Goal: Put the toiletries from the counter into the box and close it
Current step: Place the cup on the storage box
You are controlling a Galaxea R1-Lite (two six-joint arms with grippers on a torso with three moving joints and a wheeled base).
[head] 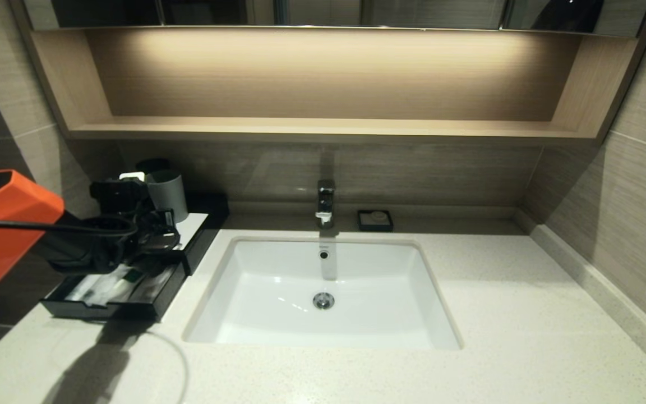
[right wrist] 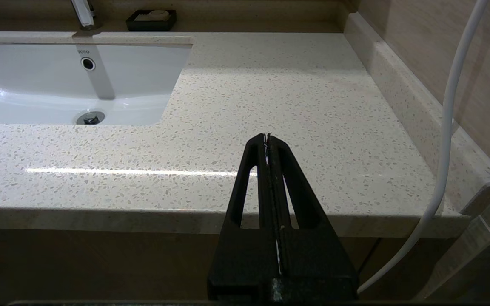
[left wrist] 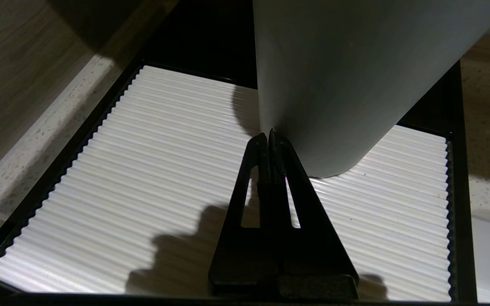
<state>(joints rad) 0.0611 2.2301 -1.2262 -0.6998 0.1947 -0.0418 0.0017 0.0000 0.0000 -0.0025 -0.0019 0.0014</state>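
Observation:
The black box (head: 202, 233) stands at the counter's left end with its front drawer (head: 104, 310) pulled out. Pale wrapped toiletries (head: 107, 285) lie inside the drawer, one with a green label, partly hidden by my arm. My left gripper (head: 160, 233) hovers over the box's white ribbed top panel (left wrist: 143, 170). Its fingers are shut and empty in the left wrist view (left wrist: 268, 137), with the tips right beside a grey cup (left wrist: 355, 63). My right gripper (right wrist: 266, 138) is shut and empty, held off the front right edge of the speckled counter (right wrist: 292, 85).
The grey cup (head: 169, 193) stands on the box's top, with a dark one behind it. A white sink (head: 323, 286) sits mid-counter under a chrome faucet (head: 326, 202). A small black soap dish (head: 375, 220) is behind it. A white cable (right wrist: 449, 127) hangs at the right.

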